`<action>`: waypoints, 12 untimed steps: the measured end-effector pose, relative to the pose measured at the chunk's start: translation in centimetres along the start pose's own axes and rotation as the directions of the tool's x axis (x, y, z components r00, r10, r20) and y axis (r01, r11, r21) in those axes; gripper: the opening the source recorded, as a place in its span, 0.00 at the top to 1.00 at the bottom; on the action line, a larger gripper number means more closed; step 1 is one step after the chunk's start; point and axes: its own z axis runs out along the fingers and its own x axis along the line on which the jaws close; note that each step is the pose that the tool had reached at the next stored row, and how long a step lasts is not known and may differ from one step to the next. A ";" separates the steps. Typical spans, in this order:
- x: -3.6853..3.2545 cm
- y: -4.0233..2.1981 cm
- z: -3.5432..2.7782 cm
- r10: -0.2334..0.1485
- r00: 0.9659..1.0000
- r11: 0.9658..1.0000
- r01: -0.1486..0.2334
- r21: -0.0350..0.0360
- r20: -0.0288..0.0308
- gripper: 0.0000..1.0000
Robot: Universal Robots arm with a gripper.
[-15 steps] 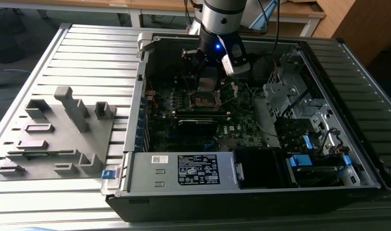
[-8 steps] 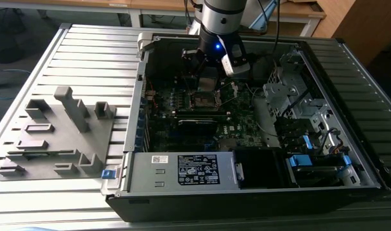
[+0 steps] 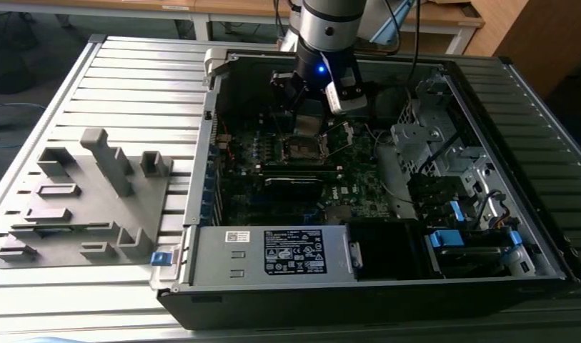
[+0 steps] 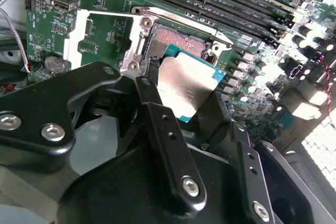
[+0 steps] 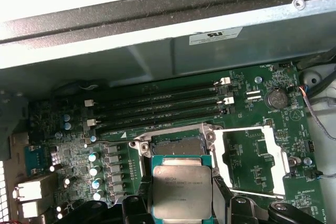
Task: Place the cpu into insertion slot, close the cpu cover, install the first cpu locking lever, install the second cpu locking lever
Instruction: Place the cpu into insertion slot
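My gripper is shut on the cpu, a flat silver-topped square chip clamped by its edges between the two black fingers. The chip hangs tilted just above the insertion slot, the square socket on the green motherboard, and partly overlaps it. In the first wrist view, the cpu sits in the gripper just short of the insertion slot. The cpu cover, a silver frame, lies flipped open beside the socket. In the exterior view, the gripper hovers over the socket inside the open computer case.
Long black memory slots run along one side of the socket. The case wall, a drive cage and the labelled power supply surround the board. A grey parts fixture stands on the slatted table at the exterior view's left.
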 end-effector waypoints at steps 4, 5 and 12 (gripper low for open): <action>0.00 0.00 0.00 0.007 1.000 1.000 -0.007 0.000 0.001 0.46; 0.00 0.00 0.00 0.015 1.000 1.000 -0.015 0.000 0.001 0.46; 0.00 0.00 0.00 0.038 0.999 0.999 -0.038 -0.001 0.003 0.46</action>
